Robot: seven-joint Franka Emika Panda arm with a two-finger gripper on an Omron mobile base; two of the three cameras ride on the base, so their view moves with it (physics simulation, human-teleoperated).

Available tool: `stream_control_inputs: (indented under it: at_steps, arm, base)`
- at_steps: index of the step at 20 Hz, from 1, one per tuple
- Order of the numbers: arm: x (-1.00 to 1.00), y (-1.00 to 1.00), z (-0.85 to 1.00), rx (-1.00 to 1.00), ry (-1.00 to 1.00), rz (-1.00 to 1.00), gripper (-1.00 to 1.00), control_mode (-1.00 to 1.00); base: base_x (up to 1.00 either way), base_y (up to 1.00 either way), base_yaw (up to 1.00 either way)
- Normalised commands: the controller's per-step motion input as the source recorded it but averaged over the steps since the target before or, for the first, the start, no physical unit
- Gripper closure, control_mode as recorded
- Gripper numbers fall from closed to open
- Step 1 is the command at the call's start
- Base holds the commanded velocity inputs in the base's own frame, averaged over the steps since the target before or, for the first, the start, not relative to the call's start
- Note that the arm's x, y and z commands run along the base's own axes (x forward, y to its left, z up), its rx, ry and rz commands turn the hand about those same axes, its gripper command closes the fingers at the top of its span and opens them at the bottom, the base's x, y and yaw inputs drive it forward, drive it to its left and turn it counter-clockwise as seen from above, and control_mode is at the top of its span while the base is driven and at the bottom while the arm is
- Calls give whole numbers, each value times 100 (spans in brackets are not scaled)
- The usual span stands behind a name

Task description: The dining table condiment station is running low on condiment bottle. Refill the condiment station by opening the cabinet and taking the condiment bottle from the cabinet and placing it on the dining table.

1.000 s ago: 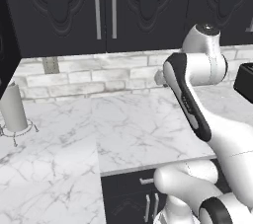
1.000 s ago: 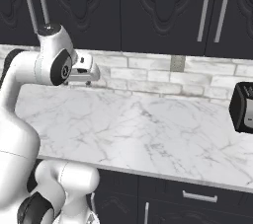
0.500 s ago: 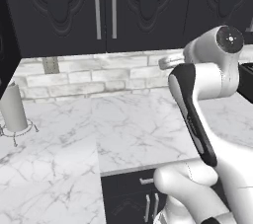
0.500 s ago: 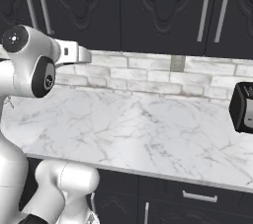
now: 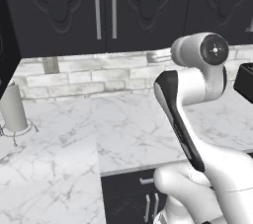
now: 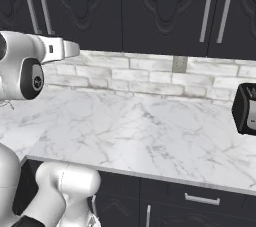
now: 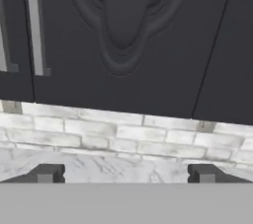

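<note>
Fingers (image 7: 126,173) spread wide (nothing between), facing the cabinet (image 7: 148,35) doors, closed, above the counter (image 6: 150,136).

You had both base views looking forward from behind over the shared marble counter (image 5: 128,129), the hand view close on the cabinet (image 7: 128,30).

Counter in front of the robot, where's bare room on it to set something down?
The marble counter is bare across its wide middle, from the brick wall to the front edge. It is taken only at the ends: a toaster at the right, a paper towel holder in the left corner.
</note>
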Motion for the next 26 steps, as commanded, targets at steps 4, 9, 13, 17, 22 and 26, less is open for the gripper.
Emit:
stream_control_inputs:
  at_steps: [4, 9, 13, 17, 22, 26]
  arm:
    - [31, 76, 22, 3, -9, 0, -100, -100]
    - [43, 86, 22, 2, -19, 0, -100, -100]
    - [58, 58, 20, 0, -17, 0, -100, -100]
    - [59, 36, 38, 0, -13, 0, -100, -100]
    - [47, 21, 49, 0, -10, 0, -100, -100]
    - [18, 3, 32, 0, 0, 0, -100, -100]
  base:
    - [0, 0, 0]
    - [0, 0, 0]
    - [0, 0, 0]
    - [0, 0, 0]
    - [0, 0, 0]
    - [0, 0, 0]
